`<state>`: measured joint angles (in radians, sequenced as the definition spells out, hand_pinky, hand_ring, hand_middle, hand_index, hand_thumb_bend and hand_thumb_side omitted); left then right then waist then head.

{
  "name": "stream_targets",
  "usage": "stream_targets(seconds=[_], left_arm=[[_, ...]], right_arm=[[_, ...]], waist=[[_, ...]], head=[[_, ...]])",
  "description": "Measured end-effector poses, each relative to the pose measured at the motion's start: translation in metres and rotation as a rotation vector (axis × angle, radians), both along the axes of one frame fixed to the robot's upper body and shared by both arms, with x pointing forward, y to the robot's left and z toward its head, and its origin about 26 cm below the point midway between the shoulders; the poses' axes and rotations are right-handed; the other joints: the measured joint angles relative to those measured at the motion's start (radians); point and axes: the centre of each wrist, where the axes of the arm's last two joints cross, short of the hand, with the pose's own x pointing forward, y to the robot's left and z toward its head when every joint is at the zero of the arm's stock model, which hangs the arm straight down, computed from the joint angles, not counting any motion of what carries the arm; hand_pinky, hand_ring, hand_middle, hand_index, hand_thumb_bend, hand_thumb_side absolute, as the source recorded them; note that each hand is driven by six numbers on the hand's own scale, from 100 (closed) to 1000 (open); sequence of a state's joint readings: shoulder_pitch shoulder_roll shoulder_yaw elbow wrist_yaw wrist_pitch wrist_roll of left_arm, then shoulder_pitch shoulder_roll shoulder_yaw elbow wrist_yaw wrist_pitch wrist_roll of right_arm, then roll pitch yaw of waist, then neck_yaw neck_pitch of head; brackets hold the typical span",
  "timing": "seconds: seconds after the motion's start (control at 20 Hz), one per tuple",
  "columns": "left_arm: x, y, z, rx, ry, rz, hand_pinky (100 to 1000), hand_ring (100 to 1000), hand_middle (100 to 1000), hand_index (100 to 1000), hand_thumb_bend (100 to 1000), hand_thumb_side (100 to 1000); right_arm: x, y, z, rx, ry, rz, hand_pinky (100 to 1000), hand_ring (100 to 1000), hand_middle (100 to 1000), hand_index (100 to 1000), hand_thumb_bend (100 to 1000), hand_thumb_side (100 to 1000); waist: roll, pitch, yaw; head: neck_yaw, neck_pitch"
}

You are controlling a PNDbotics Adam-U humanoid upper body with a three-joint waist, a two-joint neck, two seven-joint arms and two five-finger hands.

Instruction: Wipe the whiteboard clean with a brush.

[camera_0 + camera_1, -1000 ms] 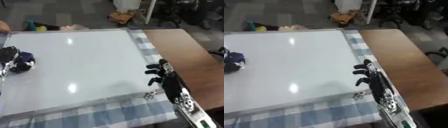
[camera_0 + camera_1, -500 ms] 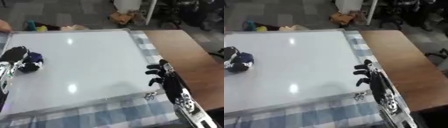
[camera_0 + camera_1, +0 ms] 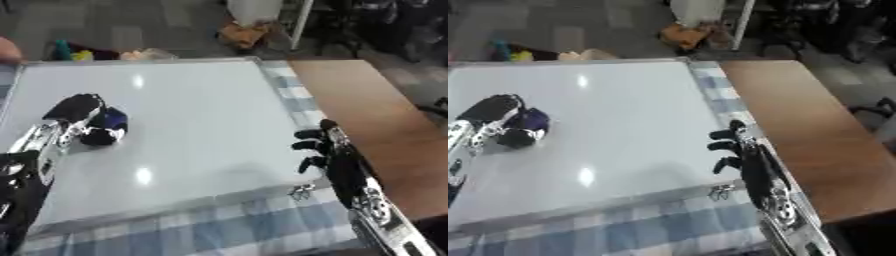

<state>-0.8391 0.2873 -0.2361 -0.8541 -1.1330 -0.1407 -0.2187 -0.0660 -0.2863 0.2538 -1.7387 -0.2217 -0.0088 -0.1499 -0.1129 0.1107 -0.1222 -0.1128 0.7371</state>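
Black fingers of the left hand curl around a dark blue brush, pressed on the whiteboard at 9 o'clock. White and glossy, the board lies on a blue checked cloth over the wooden worktop. At 4 o'clock, the right hand rests empty at the board's edge, fingers loosely bent.

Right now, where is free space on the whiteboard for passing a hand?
The whiteboard is bare between the left hand holding the brush and the right hand at its right edge. Only those spots are occupied.
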Motion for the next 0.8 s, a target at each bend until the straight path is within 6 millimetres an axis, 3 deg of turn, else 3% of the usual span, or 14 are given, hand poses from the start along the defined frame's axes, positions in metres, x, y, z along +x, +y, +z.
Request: stream_targets(seconds=[0.8], left_arm=[[-0.02, -0.053, 0.044, -0.062, -0.023, -0.273, 272, 267, 212, 201, 307, 100]], right_arm=[[0.0, 0.002, 0.0, -0.002, 0.002, 0.008, 381, 692, 709, 662, 100, 1000]], waist=[[0.007, 0.003, -0.001]], head=[[0.006, 0.0]])
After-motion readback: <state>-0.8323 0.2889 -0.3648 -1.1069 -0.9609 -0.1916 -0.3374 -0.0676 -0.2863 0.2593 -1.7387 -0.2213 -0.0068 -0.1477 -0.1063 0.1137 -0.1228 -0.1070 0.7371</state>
